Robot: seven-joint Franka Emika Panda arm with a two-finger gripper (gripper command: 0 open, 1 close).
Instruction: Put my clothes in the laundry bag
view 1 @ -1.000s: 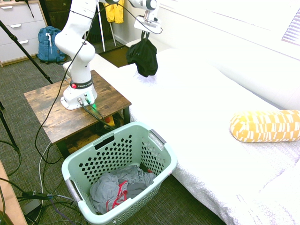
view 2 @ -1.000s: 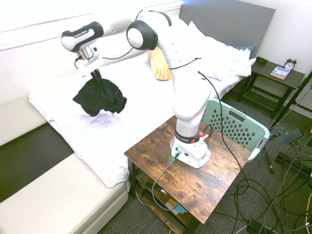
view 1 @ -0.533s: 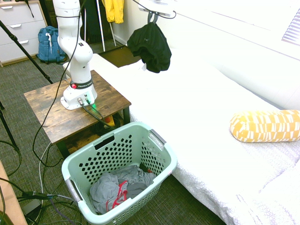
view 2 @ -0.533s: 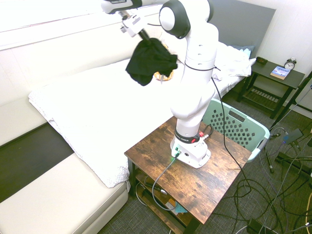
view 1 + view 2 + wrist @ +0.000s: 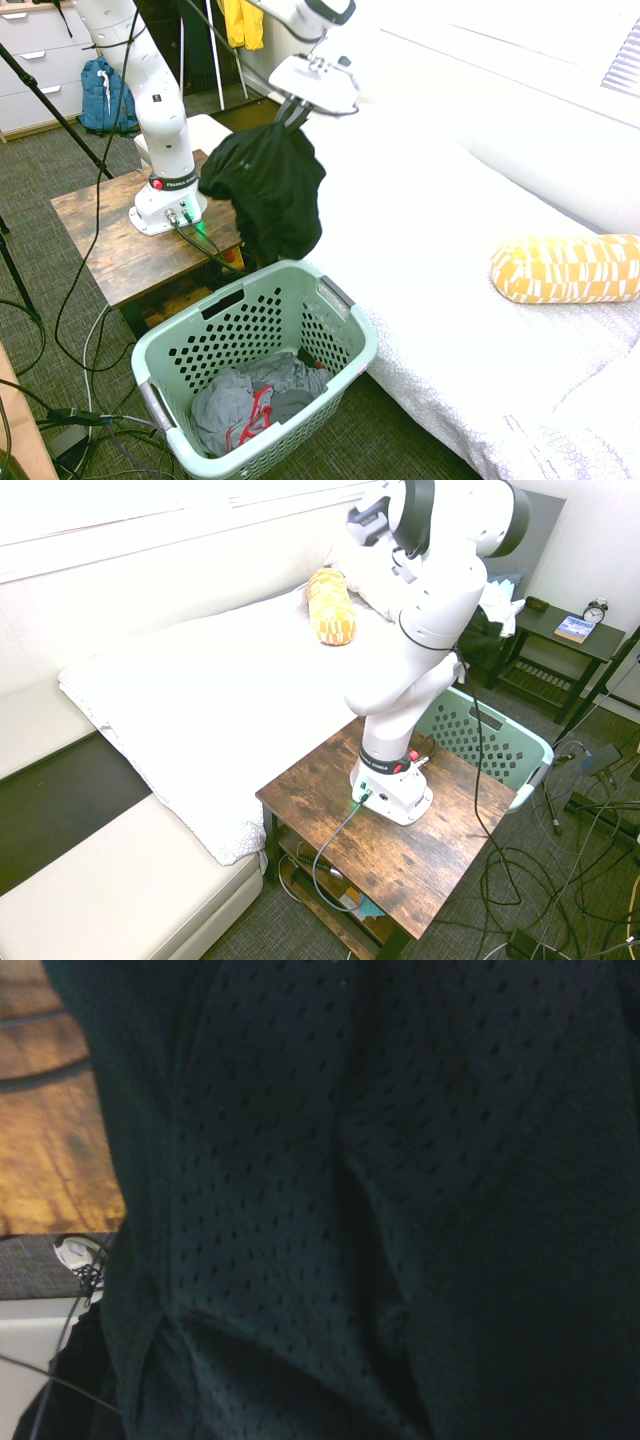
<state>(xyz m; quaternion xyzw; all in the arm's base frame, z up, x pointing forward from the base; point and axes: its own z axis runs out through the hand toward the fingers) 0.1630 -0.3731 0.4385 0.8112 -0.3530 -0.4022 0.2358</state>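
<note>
The gripper is clamped narrow on a bunched fold at the top of the black garment, which hangs free below it in a long drape; in the wrist view the same dark mesh cloth fills nearly the whole picture, with a strip of wooden table showing beside it.

What has just changed: a second ago the garment hung high over the far end of the bed, at about twelve o'clock in the first exterior view; now the arm has swung it off the mattress toward the middle of that view, so its lower hem hangs just above the far rim of the laundry basket, with the basket at about six o'clock from the gripper. In the second exterior view only a dark scrap of the garment shows behind the arm, above the basket. I judge the carry nearly done; the cloth is over the rim's far edge rather than the middle of the opening, so a little more travel toward the basket's centre seems wise before letting go, or the hem may catch on the rim.

Count: one black garment, held; one basket; one grey garment with red trim already lying inside it; one yellow patterned cushion on the one white bed; one wooden table.
</note>
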